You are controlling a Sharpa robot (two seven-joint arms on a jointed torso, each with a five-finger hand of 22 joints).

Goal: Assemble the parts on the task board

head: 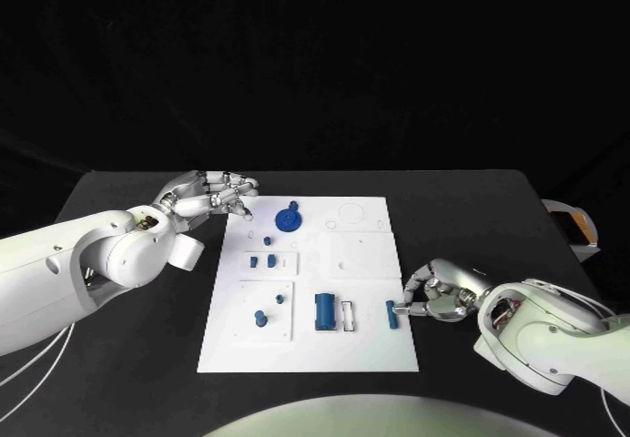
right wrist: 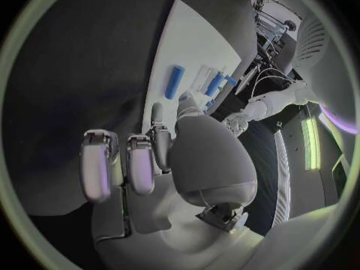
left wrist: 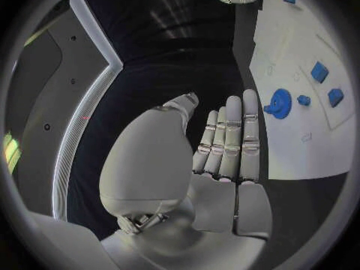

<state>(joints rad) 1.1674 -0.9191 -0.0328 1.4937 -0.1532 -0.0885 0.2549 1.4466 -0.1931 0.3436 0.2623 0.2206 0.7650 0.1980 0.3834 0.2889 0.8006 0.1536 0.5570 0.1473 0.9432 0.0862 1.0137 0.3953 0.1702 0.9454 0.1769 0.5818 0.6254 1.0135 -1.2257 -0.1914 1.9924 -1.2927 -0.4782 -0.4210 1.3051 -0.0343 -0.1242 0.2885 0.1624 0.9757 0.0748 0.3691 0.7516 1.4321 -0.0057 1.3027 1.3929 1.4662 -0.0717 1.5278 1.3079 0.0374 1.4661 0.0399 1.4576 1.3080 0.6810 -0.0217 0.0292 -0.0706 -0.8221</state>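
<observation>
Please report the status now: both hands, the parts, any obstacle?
Left hand open at the task board far corner. Right hand reaches for blue part at board edge. No obstacle seen.

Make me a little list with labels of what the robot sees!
board: white board in the table's middle
gear: blue gear at the board's far end
cylinder: blue cylinder lying near the board's near end
left hand: left hand open, by the board's far left corner
right hand: right hand at the board's right edge, fingers reaching for a small blue part

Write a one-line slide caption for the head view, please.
Robot at a white task board: left hand open by the far corner near a blue gear, right hand reaching for a small blue part at the board's edge.
</observation>
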